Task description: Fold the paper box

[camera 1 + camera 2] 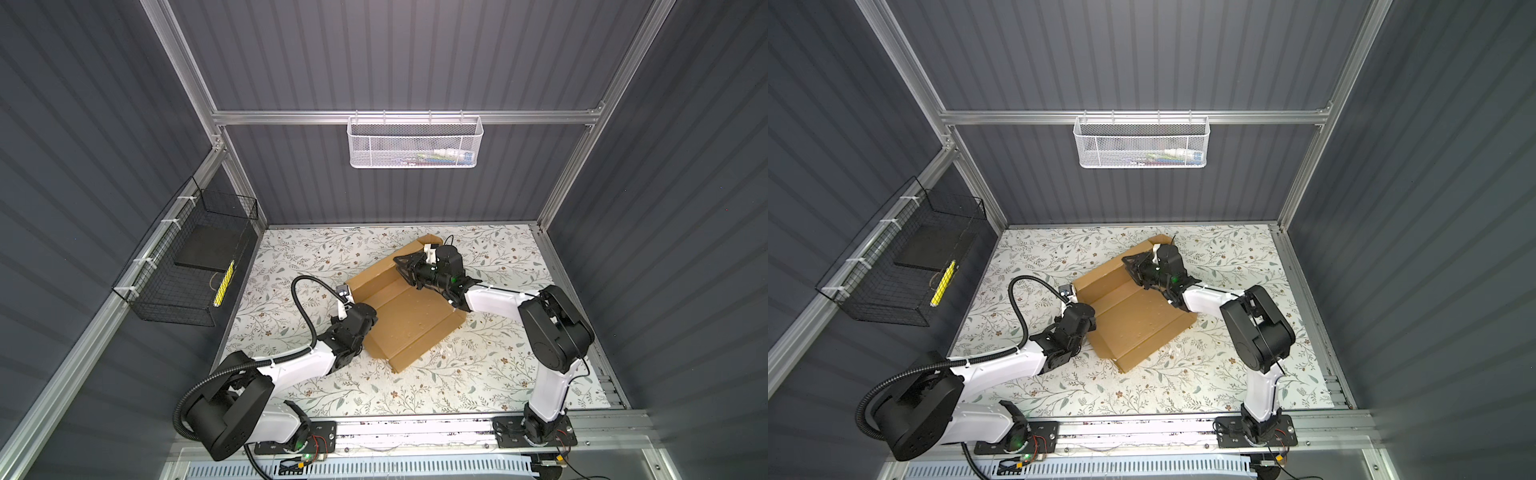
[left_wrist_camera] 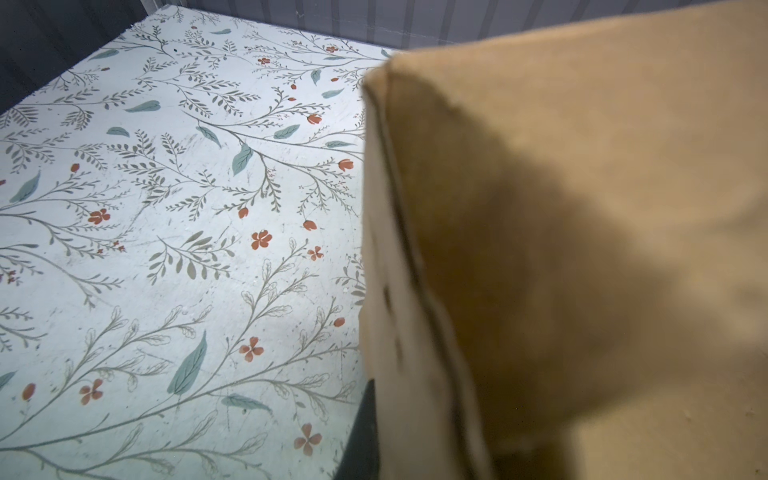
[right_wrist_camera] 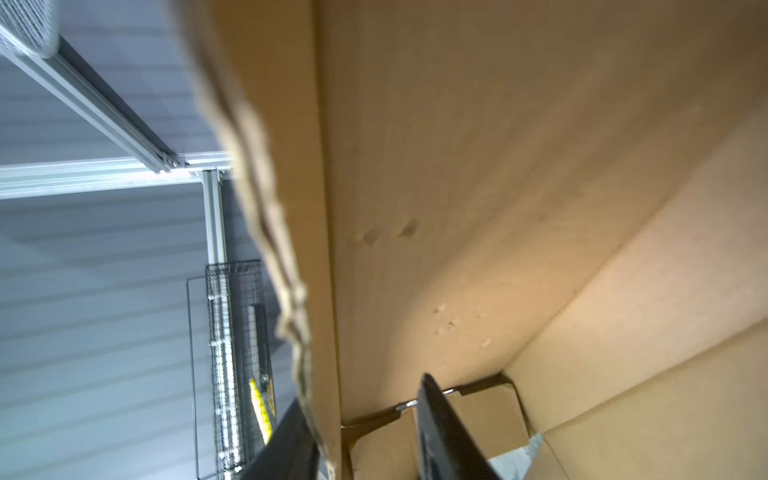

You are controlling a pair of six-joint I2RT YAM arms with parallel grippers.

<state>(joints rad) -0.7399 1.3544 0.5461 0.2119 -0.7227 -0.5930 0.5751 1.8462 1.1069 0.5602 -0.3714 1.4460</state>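
Observation:
The paper box is brown cardboard, partly folded, lying askew in the middle of the floral table, with its far and left walls raised. My left gripper sits at the box's left far corner, shut on the left wall. In the left wrist view one dark finger lies against the outside of that wall, and the other is hidden behind the cardboard. My right gripper stands open astride the raised far wall, one finger outside and one inside with a gap.
A white mesh basket hangs on the back rail. A black wire basket with a dark slab and a yellow object is fixed to the left wall. Floral table surface surrounds the box; the arm bases stand on the front rail.

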